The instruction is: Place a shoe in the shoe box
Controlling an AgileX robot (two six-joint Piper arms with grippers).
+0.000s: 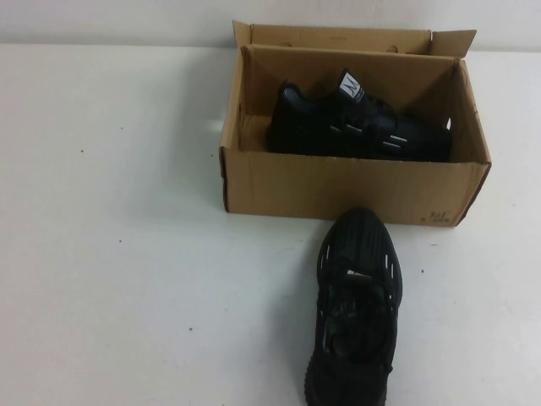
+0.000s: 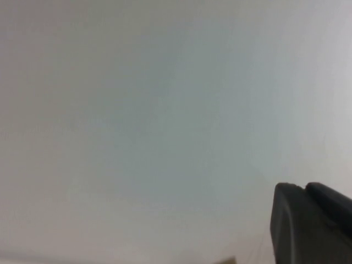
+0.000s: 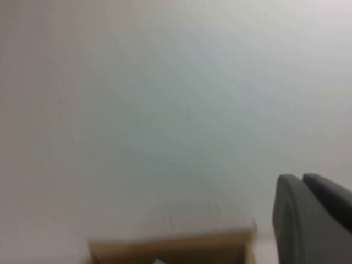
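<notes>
High view shows a soft, light black shoe (image 1: pixel 355 313) outside the box (image 1: pixel 347 190), best gripped at its collar; both grippers' state cannot be told.

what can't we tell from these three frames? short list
- Left tool: left wrist view shows only a dark corner at the frame edge; open or shut unknown. Absent from the high view.
- Right tool: same, in the right wrist view.
- Shoe on the table: heel cut off by the high view's bottom edge.
- Shoe in the box: lower part hidden by the box front wall.
</notes>
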